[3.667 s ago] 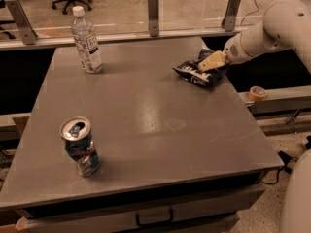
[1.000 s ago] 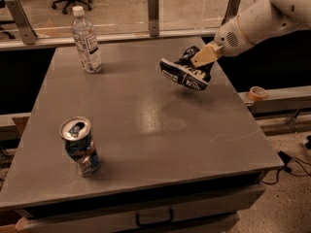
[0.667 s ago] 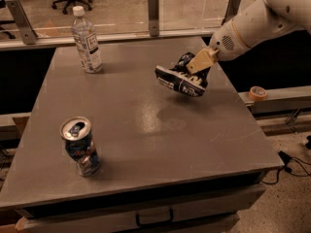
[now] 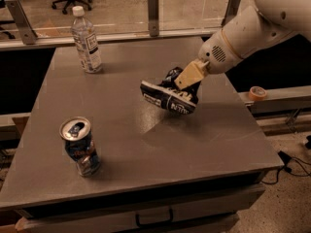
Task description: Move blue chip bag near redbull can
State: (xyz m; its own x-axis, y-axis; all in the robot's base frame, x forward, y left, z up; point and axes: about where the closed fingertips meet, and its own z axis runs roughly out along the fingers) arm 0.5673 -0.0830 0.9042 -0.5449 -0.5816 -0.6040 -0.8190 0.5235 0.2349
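The blue chip bag (image 4: 167,97) is a crinkled navy bag with white lettering. It hangs tilted a little above the middle of the grey table (image 4: 146,144). My gripper (image 4: 187,77) comes in from the right on a white arm and is shut on the bag's upper right edge. The redbull can (image 4: 79,146) stands upright at the table's front left, well apart from the bag and down-left of it.
A clear plastic bottle (image 4: 86,41) with a white cap stands at the table's back left. A glass barrier with metal posts (image 4: 153,7) runs behind the table. A roll of tape (image 4: 257,92) lies on a ledge at the right.
My gripper has carried the chip bag off the back right of the table and leftward and forward toward the middle. The can and bottle have not moved.
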